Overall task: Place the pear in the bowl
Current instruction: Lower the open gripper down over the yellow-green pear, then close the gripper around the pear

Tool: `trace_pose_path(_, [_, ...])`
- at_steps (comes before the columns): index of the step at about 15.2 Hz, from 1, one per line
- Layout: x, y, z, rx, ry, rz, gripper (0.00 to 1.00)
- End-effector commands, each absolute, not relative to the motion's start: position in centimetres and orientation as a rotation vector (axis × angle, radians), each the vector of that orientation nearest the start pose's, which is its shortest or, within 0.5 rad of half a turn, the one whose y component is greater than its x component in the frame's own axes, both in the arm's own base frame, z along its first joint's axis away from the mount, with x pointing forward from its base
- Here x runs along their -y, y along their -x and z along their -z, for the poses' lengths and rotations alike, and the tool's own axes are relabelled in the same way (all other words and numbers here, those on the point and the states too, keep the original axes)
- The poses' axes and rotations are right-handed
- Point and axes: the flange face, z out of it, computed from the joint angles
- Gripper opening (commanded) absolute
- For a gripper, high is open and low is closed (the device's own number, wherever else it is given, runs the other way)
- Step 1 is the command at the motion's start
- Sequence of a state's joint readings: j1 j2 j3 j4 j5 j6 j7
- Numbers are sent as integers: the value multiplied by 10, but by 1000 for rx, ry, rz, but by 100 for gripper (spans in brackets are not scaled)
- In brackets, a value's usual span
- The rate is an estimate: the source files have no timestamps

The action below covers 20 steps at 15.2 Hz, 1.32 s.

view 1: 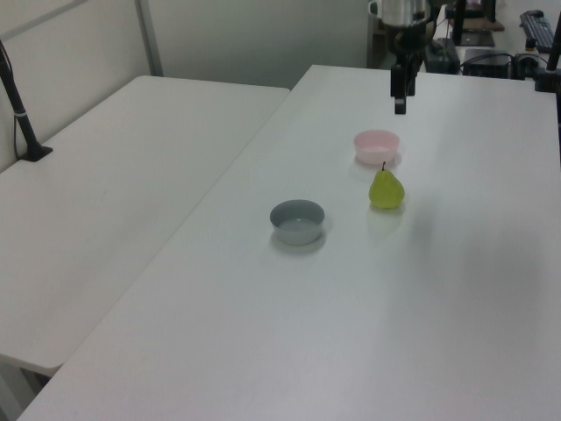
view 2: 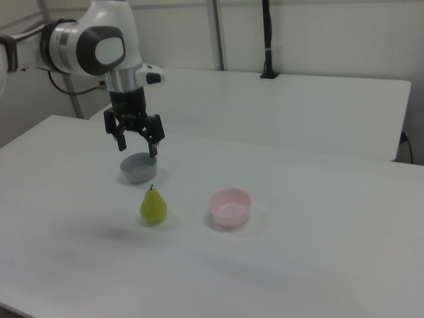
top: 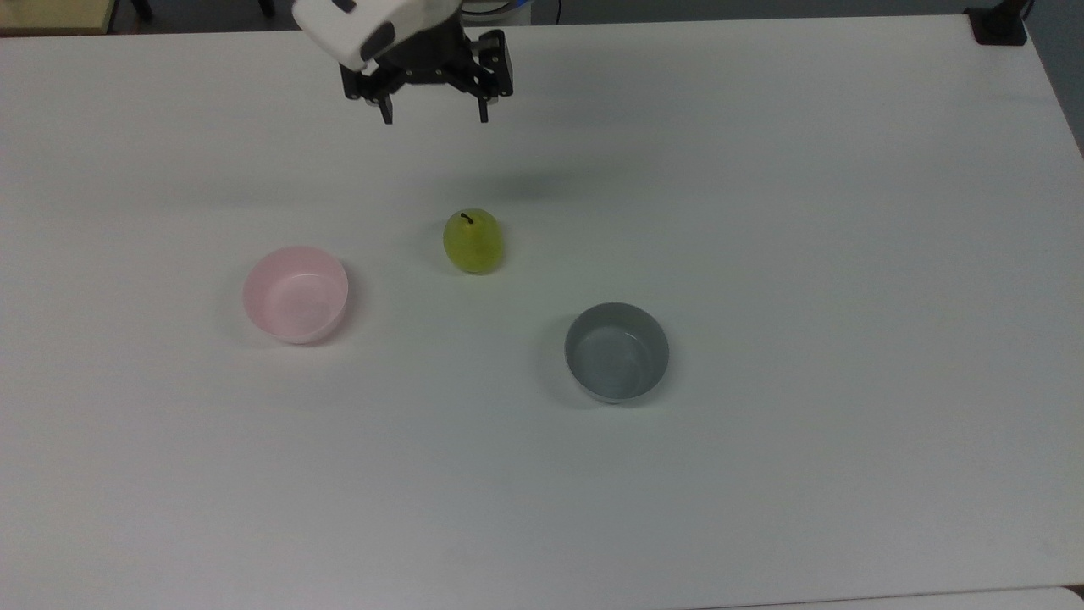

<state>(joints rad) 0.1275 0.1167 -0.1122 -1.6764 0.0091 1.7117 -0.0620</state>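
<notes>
White table (top: 762, 212) bears pear (top: 473, 241), bowl (top: 295, 294), grey bowl (top: 616, 352).

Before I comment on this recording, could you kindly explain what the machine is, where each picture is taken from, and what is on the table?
The machine is a single robot arm ending in a two-finger gripper, its fingers spread open and holding nothing. Three fixed cameras watch it: the top view looks down on the white table, and the left and right views look across it from opposite sides. On the table stand a yellow-green pear, upright with its stem up, a pale pink bowl and a grey bowl. Both bowls are empty. The gripper hangs in the air above the table, apart from the pear, which stands between the bowls and touches neither. The job is to put the pear in the pink bowl.
</notes>
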Motion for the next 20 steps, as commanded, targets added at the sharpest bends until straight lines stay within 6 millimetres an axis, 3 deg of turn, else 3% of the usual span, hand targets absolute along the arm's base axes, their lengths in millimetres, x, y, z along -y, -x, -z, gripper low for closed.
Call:
trace_pose_path(1, [-25, -590, -482, 260, 3147, -73, 100])
trace_pose_path(7, [-41, -600, -422, 335, 3180, -143, 100])
trace_pose_path(11, [-56, -602, -370, 412, 3208, -142, 100])
trace_pose_path(20, [-61, -603, -317, 489, 3237, -166, 100])
